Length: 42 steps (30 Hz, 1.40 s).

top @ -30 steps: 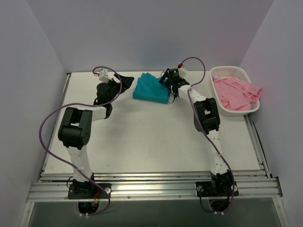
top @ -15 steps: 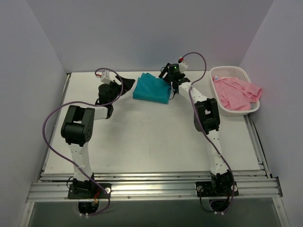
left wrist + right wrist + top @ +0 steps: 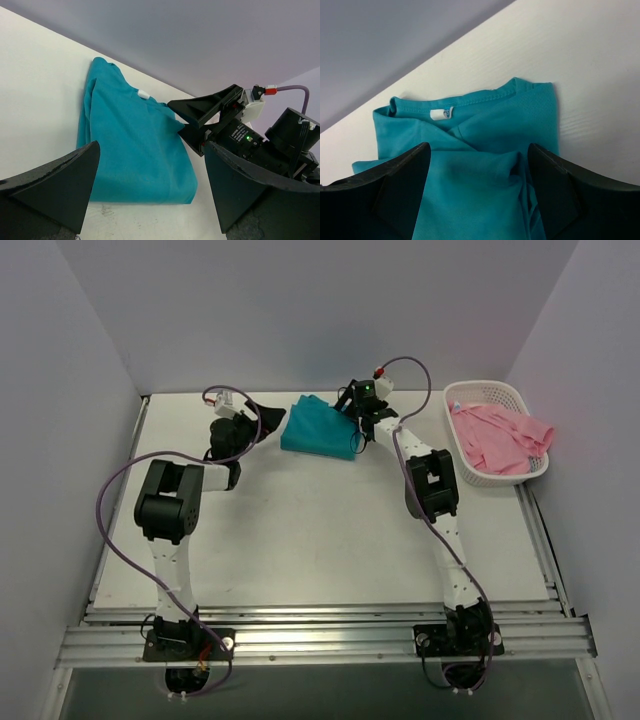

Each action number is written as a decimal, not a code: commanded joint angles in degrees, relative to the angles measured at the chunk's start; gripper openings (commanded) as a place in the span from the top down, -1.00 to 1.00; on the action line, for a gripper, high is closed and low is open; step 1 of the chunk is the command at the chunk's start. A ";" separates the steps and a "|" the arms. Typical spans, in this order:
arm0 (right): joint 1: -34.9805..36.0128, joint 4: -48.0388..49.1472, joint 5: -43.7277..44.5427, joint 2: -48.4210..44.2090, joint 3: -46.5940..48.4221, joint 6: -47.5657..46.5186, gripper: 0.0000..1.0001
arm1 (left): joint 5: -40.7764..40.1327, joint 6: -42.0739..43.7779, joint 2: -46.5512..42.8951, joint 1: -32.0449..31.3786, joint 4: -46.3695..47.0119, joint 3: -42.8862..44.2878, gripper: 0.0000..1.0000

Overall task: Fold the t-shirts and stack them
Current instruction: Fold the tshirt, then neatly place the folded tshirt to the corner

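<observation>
Since a second ago the left end effector (image 3: 272, 420) has slid a little rightward toward the teal t-shirt (image 3: 320, 427). The right end effector (image 3: 351, 420) has drawn back toward the far edge of the worktop (image 3: 320, 530). The teal shirt lies where it lay, and the pink t-shirt (image 3: 500, 435) has not shifted.

The worktop is plain white, with a metal rail (image 3: 320, 635) along its near edge. Pale grey walls close it in at the left, far and right sides.

The left end effector has its fingers spread wide apart and holds nothing. It sits near the far edge, just beside the left side of the teal shirt, facing across it. The teal shirt lies folded flat near the middle of the far edge, its white neck label (image 3: 143, 93) on the side toward the far wall. The right end effector is also spread apart. Its fingers stand either side of the shirt's right-hand margin, and one finger reaches over the cloth. Whether they touch the shirt cannot be told.

At the far right corner stands a white lattice basket (image 3: 485, 384). The pink shirt is heaped in it and spills over its right rim, well apart from both end effectors.
</observation>
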 commanded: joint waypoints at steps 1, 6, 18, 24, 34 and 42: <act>0.24 -0.58 0.18 -0.45 1.32 -0.13 -0.48 | 1.22 -0.52 1.20 0.52 3.74 2.64 -0.88; 0.33 -0.32 0.71 -1.07 0.18 -0.40 -0.38 | 1.39 -1.14 2.00 0.61 4.36 3.08 -0.88; 0.68 -1.20 1.24 -0.72 -0.35 0.13 0.49 | 1.57 -1.40 2.08 0.52 4.97 2.55 -0.88; 0.77 -1.19 1.85 -1.24 -1.67 0.13 0.98 | 1.83 -1.75 2.52 0.69 5.50 2.46 -0.88; 1.21 1.79 -0.70 -2.03 -1.58 0.13 1.00 | 2.19 -2.11 4.54 0.69 6.91 2.81 -0.88; -0.10 10.22 -0.08 -1.25 -0.10 0.83 1.00 | 3.06 -1.58 5.95 0.96 6.82 4.04 -0.88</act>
